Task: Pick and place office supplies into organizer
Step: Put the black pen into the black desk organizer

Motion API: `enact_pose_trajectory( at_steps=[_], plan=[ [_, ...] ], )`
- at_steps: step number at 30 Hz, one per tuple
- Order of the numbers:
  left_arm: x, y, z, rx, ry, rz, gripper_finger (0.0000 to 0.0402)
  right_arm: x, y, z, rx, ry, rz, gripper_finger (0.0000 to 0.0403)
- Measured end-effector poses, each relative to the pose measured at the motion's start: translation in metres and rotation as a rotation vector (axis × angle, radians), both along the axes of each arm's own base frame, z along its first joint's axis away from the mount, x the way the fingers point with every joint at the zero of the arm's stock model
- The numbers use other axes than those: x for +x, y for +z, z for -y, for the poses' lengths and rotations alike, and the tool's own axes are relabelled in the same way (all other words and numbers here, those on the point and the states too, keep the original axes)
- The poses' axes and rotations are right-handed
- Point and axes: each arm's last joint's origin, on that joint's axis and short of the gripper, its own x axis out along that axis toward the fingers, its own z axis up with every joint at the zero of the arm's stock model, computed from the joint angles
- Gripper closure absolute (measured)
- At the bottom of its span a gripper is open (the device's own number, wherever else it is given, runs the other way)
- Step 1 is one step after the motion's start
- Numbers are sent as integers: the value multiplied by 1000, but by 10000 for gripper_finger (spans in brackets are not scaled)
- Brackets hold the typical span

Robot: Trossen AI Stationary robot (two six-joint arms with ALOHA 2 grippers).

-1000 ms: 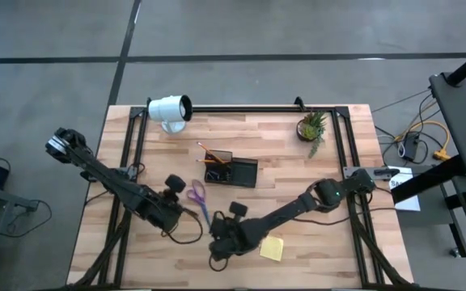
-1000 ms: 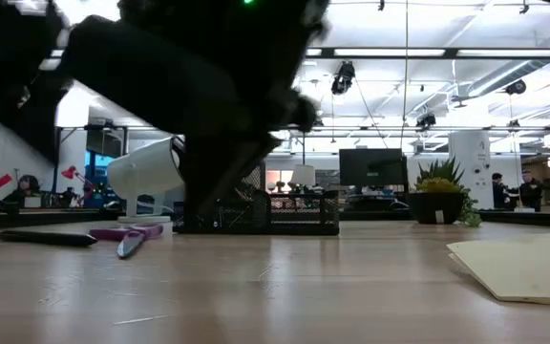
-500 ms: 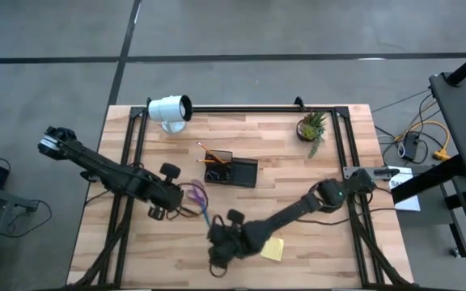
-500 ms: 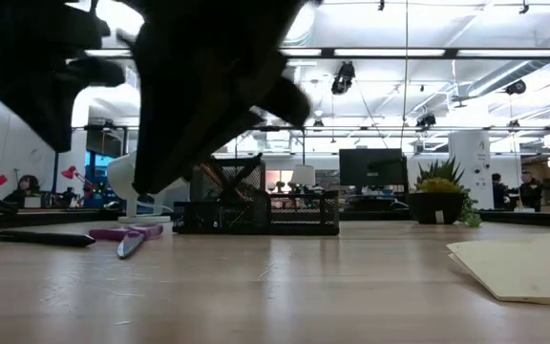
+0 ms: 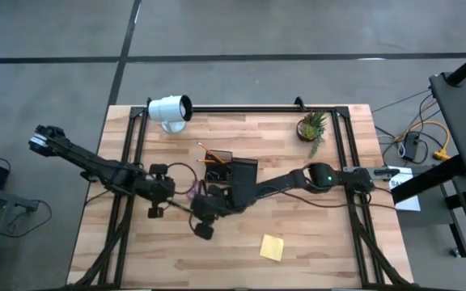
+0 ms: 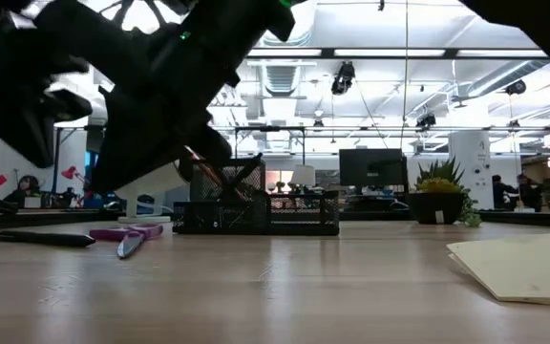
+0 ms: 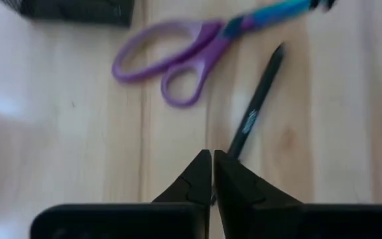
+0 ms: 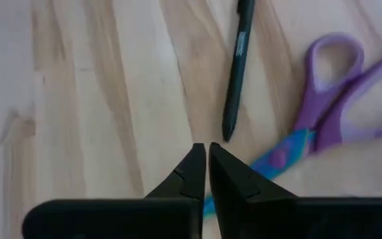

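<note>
Hovering over the middle of the wooden counter (image 5: 314, 234), both arms were bunched up around the same spot. The left gripper (image 7: 212, 174) had its jaws pressed tight together with nothing in them, pointing at the purple-handled scissors (image 7: 197, 56) and a black pen (image 7: 255, 113) lying flat just beside each other. Same story on the other side — the right gripper (image 8: 207, 166) had its jaws closed on nothing too, sitting above the pen tip and the blue scissor blade.

From above, the right arm reached across to just left of the black organizer (image 5: 231, 171), which stood near the counter's middle with pencils (image 5: 206, 152) sticking up out of it. The yellow sticky-note pad (image 5: 271, 247) lay by itself toward the near edge, well apart from the organizer. A white lamp (image 5: 171, 110) and a small potted plant (image 5: 311, 127) sat along the far edge.
</note>
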Motion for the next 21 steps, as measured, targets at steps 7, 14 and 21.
enact_pose_trajectory(
  at_steps=[7, 14, 21],
  plan=[
    [16, -28, 5, 93, 36, -154, 338, 2, -2, 12, -34, 24, -4, 329],
    [24, -46, 8, 131, 32, -228, 298, 6, -16, 14, -34, 19, -7, 297],
    [34, -49, 14, 51, 14, -178, 297, 7, -20, 15, -45, 24, -14, 301]
  ],
)
